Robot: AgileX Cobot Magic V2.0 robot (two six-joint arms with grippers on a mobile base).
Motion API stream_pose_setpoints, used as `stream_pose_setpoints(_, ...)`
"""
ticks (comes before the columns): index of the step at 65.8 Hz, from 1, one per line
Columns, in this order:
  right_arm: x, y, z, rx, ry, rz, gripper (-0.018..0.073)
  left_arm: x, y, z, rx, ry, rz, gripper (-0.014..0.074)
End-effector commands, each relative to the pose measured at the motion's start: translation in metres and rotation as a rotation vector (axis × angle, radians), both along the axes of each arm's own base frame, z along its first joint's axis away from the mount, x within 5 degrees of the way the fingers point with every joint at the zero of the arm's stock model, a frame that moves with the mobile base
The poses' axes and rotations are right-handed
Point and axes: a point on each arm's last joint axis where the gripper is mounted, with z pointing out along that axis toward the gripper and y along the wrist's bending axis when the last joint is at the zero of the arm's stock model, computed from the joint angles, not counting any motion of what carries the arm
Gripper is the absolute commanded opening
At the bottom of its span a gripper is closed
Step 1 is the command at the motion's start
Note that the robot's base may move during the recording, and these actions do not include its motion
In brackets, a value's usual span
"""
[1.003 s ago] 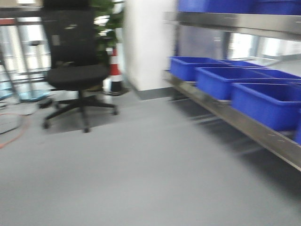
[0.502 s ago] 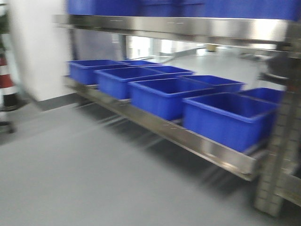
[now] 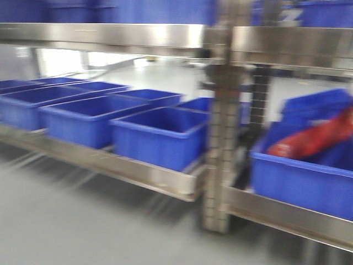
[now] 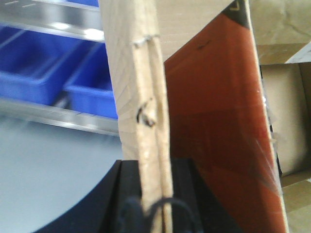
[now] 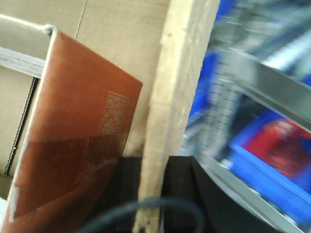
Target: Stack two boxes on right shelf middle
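My left gripper (image 4: 154, 167) is shut on the upright edge of a cardboard box wall (image 4: 138, 87). A red-brown panel (image 4: 214, 131) of the box lies to its right, with more plain cardboard (image 4: 286, 121) behind. My right gripper (image 5: 155, 162) is shut on the opposite cardboard wall (image 5: 180, 82). The red-brown panel (image 5: 73, 155), which carries a printed code, lies to its left. Neither gripper nor the box shows in the front view. The steel shelf (image 3: 160, 179) stands ahead, and its right bay (image 3: 287, 212) begins past an upright post (image 3: 220, 138).
Several empty blue bins (image 3: 157, 135) stand in a row on the low shelf level. In the right bay a blue bin (image 3: 303, 176) holds a red package (image 3: 317, 138). An upper steel shelf level (image 3: 110, 36) carries more blue bins. Grey floor (image 3: 66, 221) lies in front.
The front view has swung right. The office chair and white pillar left the view, the bins swept left, and the upright post and right bay came in.
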Motion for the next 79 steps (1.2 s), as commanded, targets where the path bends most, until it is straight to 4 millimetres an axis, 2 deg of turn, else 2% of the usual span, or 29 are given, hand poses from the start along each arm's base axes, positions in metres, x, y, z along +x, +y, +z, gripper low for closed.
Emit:
stream_pose_setpoints(1,-0.0038,-0.0025,0.0105,0.011,-0.079,-0.004,-0.0153,-0.003,0.0029,0.0097,-0.001,-0.076,0.011,-0.0111)
stream_pose_setpoints(79,-0.0038,-0.0025,0.0105,0.011,-0.079,-0.004,-0.0153,-0.003,0.0029,0.0097,-0.001,-0.076,0.011,-0.0111)
